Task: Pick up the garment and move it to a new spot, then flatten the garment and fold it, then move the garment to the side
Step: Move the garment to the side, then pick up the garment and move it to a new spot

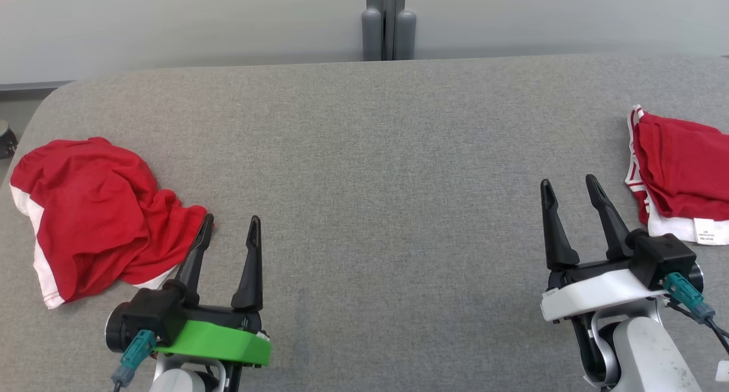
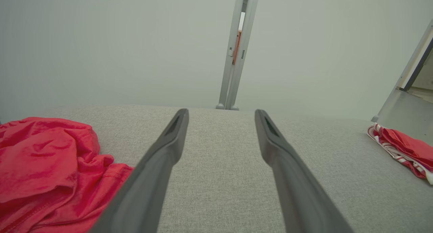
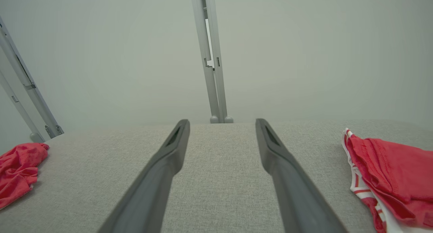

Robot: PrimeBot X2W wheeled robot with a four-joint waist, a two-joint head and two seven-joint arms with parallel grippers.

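Note:
A crumpled red garment with white trim (image 1: pixel 91 209) lies in a heap at the table's left side; the left wrist view has it at lower left (image 2: pixel 44 165) and the right wrist view at far left (image 3: pixel 17 168). My left gripper (image 1: pixel 232 217) stands open just right of the heap, its left finger over the cloth's edge, nothing between the fingers (image 2: pixel 221 111). My right gripper (image 1: pixel 568 180) is open above bare table (image 3: pixel 222 121).
A second red garment with white stripes (image 1: pixel 678 175), folded, lies at the table's right edge, right of my right gripper (image 3: pixel 389 178). The grey fabric table (image 1: pixel 370 152) stretches wide between the two. A grey post (image 1: pixel 388 21) stands behind the far edge.

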